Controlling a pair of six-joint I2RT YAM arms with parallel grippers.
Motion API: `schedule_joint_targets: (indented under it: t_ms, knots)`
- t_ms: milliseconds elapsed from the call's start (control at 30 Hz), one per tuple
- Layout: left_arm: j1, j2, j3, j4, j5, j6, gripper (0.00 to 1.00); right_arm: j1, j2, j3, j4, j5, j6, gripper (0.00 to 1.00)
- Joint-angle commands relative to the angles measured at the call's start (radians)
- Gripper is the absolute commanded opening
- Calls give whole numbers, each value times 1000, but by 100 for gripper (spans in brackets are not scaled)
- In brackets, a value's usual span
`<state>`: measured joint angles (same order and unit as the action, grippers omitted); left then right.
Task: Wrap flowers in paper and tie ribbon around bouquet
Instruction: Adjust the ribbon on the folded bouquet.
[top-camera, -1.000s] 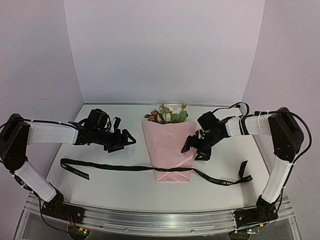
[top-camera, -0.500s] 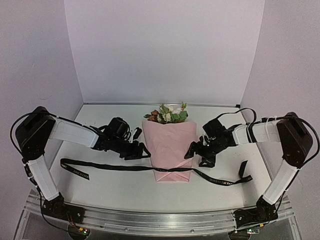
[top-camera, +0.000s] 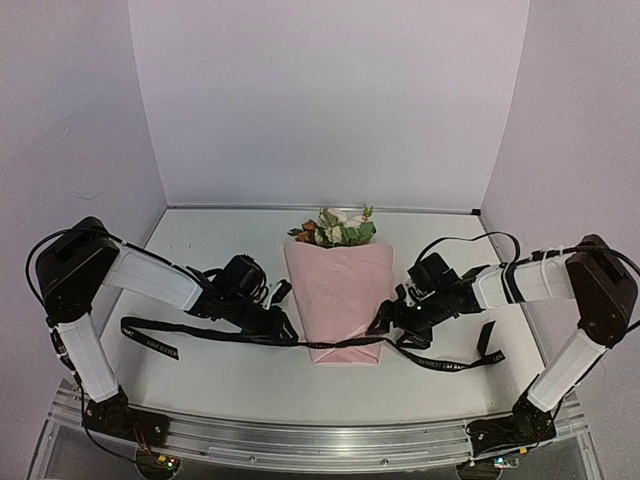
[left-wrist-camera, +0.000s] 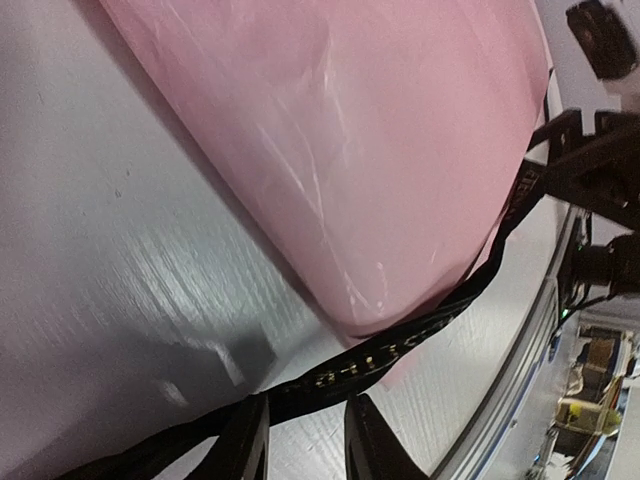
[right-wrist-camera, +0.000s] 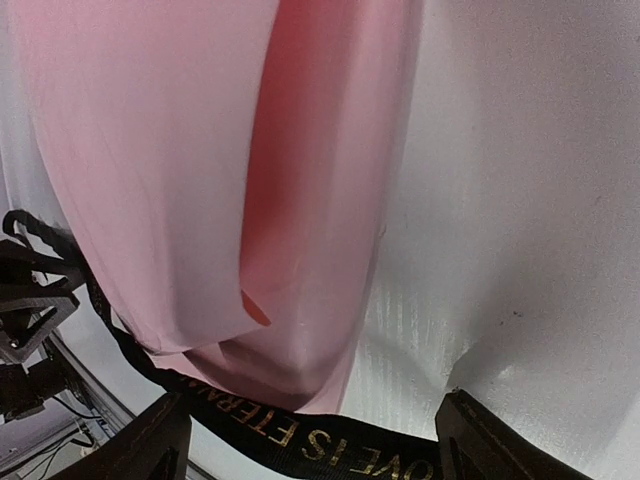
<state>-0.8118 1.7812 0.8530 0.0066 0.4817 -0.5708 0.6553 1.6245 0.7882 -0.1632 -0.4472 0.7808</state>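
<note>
bouquet lying flat mid-tabletop, long axis running 12 to 6 o'clock
the flowers poke out of the pale-pink paper cone toward 12 o'clock, and its folded foot points to 6. the ribbon runs 9 to 3 o'clock across that foot. the left hand, at the cone's 8 o'clock, shows a small gap with the ribbon between its fingertips, not visibly pinched. the right hand, at 4 o'clock, gapes wide astride the ribbon, holding nothing.

A smooth white table stands under soft, even light, boxed in by a plain pale-lilac back wall and two angled side walls — an aluminium rail along its near edge.
</note>
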Motion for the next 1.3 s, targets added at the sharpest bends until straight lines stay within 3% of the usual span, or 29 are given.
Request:
schedule_joint_targets:
  t_ms: [0, 233, 500, 667, 967, 1133, 1267]
  knots:
    - [-30, -46, -42, 13, 23, -7, 17, 28, -42, -69, 88, 9, 24, 82]
    - [-67, -121, -125, 0, 8, -59, 8, 77, -145, -197, 91, 56, 56, 72]
    - [-96, -160, -163, -48, -61, -99, 8, 112, -226, -278, 10, 152, 52, 68]
    - [-96, -181, -99, -72, -111, -91, 18, 112, -250, -169, -126, 199, -10, 73]
    - [-93, -271, -8, -154, -187, -67, 30, 107, -165, 21, -190, 253, -2, 98]
    - [-38, -231, 49, -172, -204, -73, 43, 74, -61, 81, -141, 267, 57, 98]
    - [35, -147, 85, -78, -100, -74, 50, 23, 27, 94, -53, 222, 117, 98]
